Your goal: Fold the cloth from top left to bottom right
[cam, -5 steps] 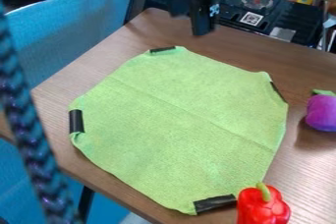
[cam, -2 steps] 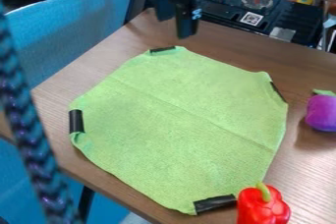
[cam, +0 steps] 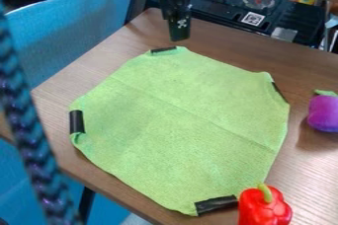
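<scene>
Just above the cloth's top corner, at the upper middle of the view, hangs my black gripper, pointing down and apart from the fabric. The green cloth lies spread out nearly flat on the wooden table, with a faint crease running diagonally across it. Black strips mark its four corners, at the top, right, bottom and left. Near the left strip the edge is slightly curled.
A red toy pepper stands beside the cloth's bottom corner. On the right lies a purple toy vegetable. Behind the wooden table is a black stove. A braided blue cord crosses the left side.
My gripper has moved left from its earlier place and turned somewhat, ending close behind the cloth's top corner. The cloth lies unchanged.
</scene>
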Controlling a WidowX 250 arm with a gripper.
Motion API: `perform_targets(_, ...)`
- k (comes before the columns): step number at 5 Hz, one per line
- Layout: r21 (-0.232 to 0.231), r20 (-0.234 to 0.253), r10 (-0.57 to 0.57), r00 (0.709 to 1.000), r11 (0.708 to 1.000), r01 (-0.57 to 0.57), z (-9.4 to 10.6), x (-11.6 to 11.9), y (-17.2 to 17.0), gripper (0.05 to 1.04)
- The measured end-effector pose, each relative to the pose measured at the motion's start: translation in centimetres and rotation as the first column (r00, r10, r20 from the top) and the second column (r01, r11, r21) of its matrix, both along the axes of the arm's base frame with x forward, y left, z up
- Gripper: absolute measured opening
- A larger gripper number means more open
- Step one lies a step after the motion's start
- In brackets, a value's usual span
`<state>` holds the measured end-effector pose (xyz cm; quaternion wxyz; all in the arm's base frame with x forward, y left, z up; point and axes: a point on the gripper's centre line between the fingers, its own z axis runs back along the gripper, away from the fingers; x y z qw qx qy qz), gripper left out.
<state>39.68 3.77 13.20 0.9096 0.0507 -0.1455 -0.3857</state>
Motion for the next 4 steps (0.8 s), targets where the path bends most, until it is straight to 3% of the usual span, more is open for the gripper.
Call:
perform_targets(1, 0.007, 0.079, -0.030, 0.996, 1.000, 0.029, 1.0, 0.1, -0.2, 0.999)
perform_targets(2, 0.087, 0.103, 0.007, 0.995, 0.996, -0.016, -0.3, 1.1, 2.3, 0.999)
perform_targets(3, 0.126, 0.033, 0.090, 0.995, 0.988, -0.093, -3.4, 2.5, 4.7, 1.000)
perform_targets(4, 0.167, 0.022, 0.143, 0.989, 0.975, -0.145, -4.9, 3.7, 6.1, 1.000)
